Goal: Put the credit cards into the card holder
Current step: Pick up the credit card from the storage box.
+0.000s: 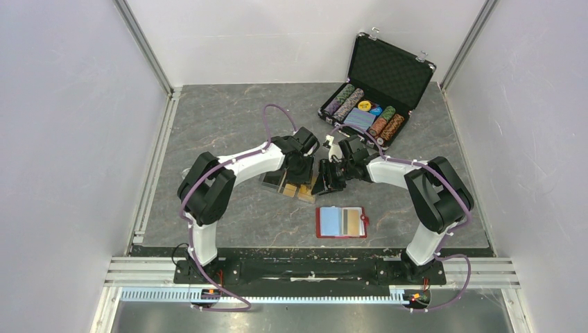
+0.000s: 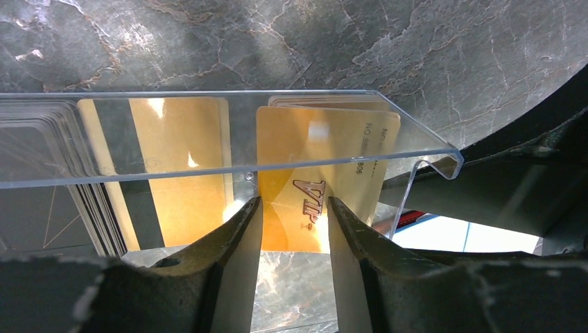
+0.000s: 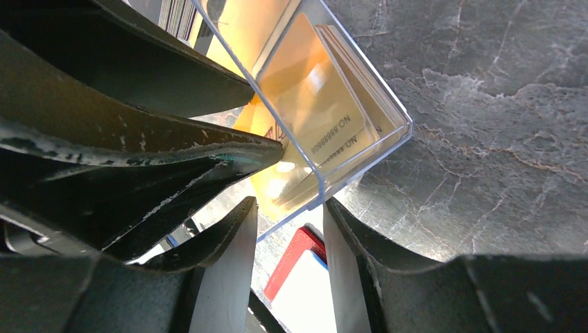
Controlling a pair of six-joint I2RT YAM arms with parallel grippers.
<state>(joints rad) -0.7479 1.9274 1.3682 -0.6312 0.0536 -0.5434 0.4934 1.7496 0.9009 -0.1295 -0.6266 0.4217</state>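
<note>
Left wrist view: left tool (image 2: pixel 292 205) released, jaws standing apart with nothing pinched. It hangs over a clear tray (image 2: pixel 416 139) that holds the credit cards (image 2: pixel 180 152) upright. Through the gap shows a gold card (image 2: pixel 312 159) stamped "VIP" in slanted dark letters. Small print runs along its 3 o'clock edge, starting "NO"; the digits are mostly unreadable and seem to end in 806. A second gold face stands at 9 o'clock of it, and beyond that a stack of dark cards, no writing legible.

Right wrist view: right tool (image 3: pixel 291 202) straddles the tray's end corner, jaws partly apart. Cannot tell whether they grip the tray wall or only flank it. The same "NO." line shows on a gold card through the plastic.

Top external view: tray sits near the middle of the bench (image 1: pixel 229 118), both tools meeting over it. Card holder (image 1: pixel 340 222) lies open and flat at 5 o'clock of the tray, near but apart, pale blue lining up. A chip case (image 1: pixel 378 90) stands open at 1 o'clock on the bench.
</note>
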